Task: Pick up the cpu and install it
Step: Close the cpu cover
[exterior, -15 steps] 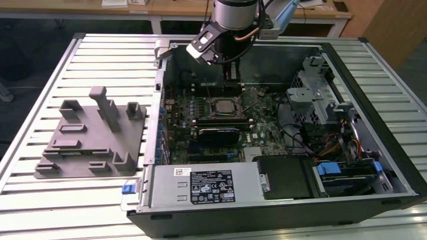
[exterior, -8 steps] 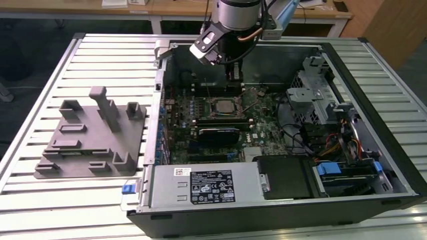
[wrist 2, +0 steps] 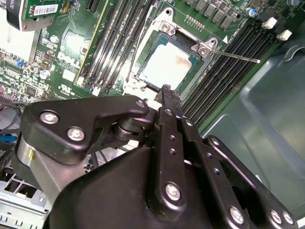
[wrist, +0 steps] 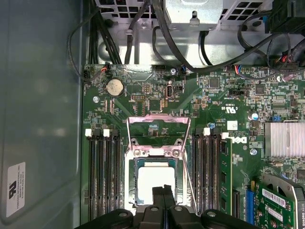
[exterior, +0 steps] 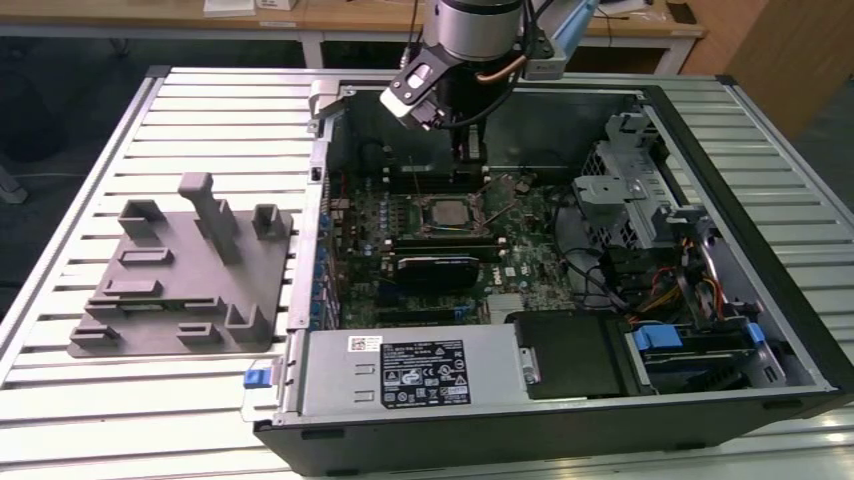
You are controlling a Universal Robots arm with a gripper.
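Note:
The cpu (exterior: 445, 212) lies flat in its socket on the green motherboard (exterior: 527, 255) inside the open computer case. Its silvery top shows in both wrist views (wrist 2: 167, 64) (wrist: 153, 179). The socket's metal load plate (wrist: 158, 125) stands flipped open, and the thin lever (wrist 2: 233, 56) sticks out to one side. My gripper (exterior: 467, 150) hangs just above the cpu's edge. Its two black fingers are pressed together with nothing between them, as both wrist views (wrist: 163, 190) (wrist 2: 165, 90) show.
A grey plastic tray with upright posts (exterior: 187, 280) sits on the slatted table at the exterior view's left. Inside the case are memory slots (wrist: 102, 176) beside the socket, a black card (exterior: 434, 268), the power supply (exterior: 400, 370), a drive cage (exterior: 641, 190) and loose cables (exterior: 667, 290).

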